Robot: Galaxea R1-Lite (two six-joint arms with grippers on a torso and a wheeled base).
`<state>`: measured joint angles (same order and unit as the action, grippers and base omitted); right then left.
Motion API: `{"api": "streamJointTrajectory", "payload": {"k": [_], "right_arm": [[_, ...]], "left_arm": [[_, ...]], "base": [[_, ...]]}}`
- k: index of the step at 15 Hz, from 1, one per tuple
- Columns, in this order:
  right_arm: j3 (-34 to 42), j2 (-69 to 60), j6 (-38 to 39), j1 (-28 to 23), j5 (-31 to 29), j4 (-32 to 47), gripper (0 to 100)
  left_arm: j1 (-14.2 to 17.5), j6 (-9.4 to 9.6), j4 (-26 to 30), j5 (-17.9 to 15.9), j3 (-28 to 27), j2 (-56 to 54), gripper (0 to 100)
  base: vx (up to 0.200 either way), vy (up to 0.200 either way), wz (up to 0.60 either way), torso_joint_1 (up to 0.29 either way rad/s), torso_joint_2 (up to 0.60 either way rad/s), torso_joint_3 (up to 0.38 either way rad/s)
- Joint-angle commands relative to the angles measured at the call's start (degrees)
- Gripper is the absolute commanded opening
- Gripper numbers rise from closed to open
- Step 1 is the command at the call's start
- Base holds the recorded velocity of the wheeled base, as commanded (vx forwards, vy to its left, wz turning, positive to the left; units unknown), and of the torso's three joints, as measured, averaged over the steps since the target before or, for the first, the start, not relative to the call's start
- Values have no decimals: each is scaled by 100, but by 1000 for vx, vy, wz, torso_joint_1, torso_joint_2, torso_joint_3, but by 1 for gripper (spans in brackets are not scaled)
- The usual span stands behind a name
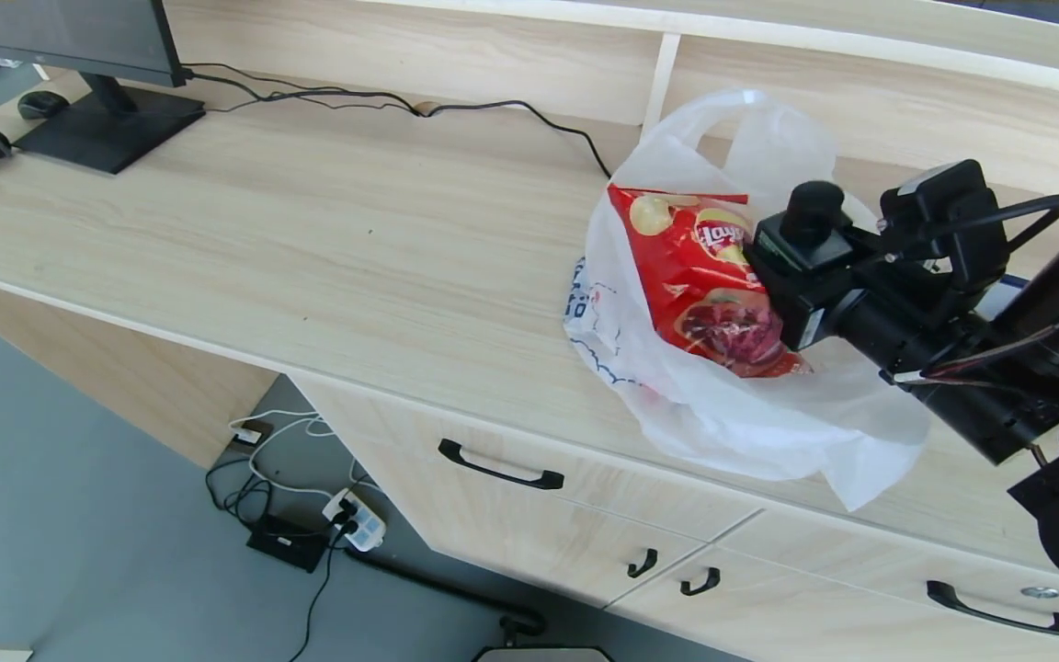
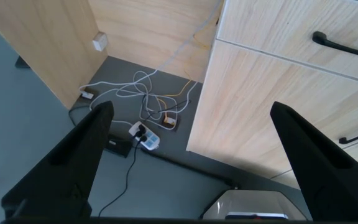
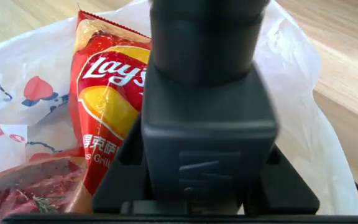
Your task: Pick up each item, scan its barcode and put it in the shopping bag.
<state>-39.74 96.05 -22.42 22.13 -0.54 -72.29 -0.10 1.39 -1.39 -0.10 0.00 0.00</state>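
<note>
One chip bag [image 1: 700, 276] inside shopping bag [image 1: 768, 432], just ahead of right gripper [image 3: 205, 194] releasing bottle [image 3: 207, 93]; left gripper [image 2: 188, 155] spread.

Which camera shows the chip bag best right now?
Head view: nearly the whole chip bag, lying in the shopping bag. Right wrist: closer, but half hidden by the black bottle. Left wrist faces drawers.

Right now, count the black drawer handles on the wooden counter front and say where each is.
4. A long black handle on the left, two small hooked ones in the middle, another long one far right. Others may be hidden.
</note>
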Motion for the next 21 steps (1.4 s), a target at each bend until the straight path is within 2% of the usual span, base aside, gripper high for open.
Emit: {"api": "streamJointTrajectory", "payload": {"k": [1,10,14,17,21], "right_arm": [[1,142,9,2,1,-31,100],[28,125,150,2,-8,-584,100],[37,-289,229,55,1,-681,100],[432,-825,220,626,-8,-681,100],[1188,-1440,396,951,-61,-593,100]], "left_arm": [[-8,2,-2,1,0,9,100],[1,2,-10,1,0,9,100],[1,-7,-10,1,0,9,100],[1,-7,-10,1,0,9,100],[-8,2,-2,1,0,9,100]], "base": [[0,0,0,0,0,0],[0,0,0,0,0,0],[0,0,0,0,0,0],[0,0,0,0,0,0],[0,0,0,0,0,0]]}}
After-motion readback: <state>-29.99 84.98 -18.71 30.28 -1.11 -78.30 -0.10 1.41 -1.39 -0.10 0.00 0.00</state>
